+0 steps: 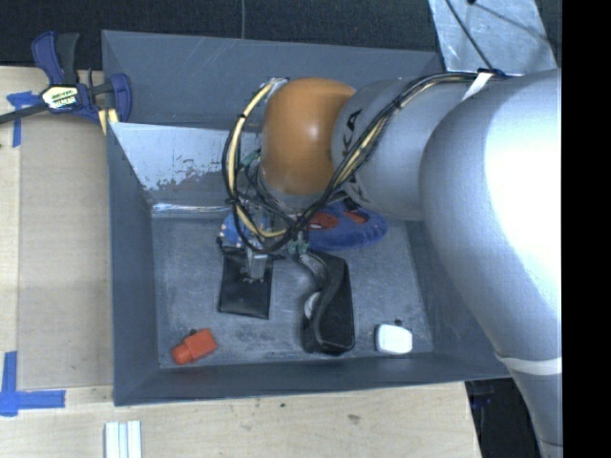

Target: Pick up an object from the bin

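The arm [458, 160] reaches in from the right and bends down over the middle of the bin [129, 256], its orange cover [298, 136] and a tangle of cables sitting above the gripper [253, 263]. The gripper hangs low over the upper end of a flat black block [245, 296] that lies on the floor of the bin, a little left of centre. Whether the gripper touches the block cannot be told, nor whether it is spread or pressed together, since the wrist and cables hide it from above. Just to the right of the block lies a black curved piece [331, 313], standing lengthwise toward the near wall. Near that wall, in the right corner, sits a small white piece [393, 339], close to the curved piece but apart from it. In the left corner lies a small orange piece [194, 346], well apart from the rest. Behind the gripper, partly under the arm, is a blue thing [368, 229] with a red part on it.
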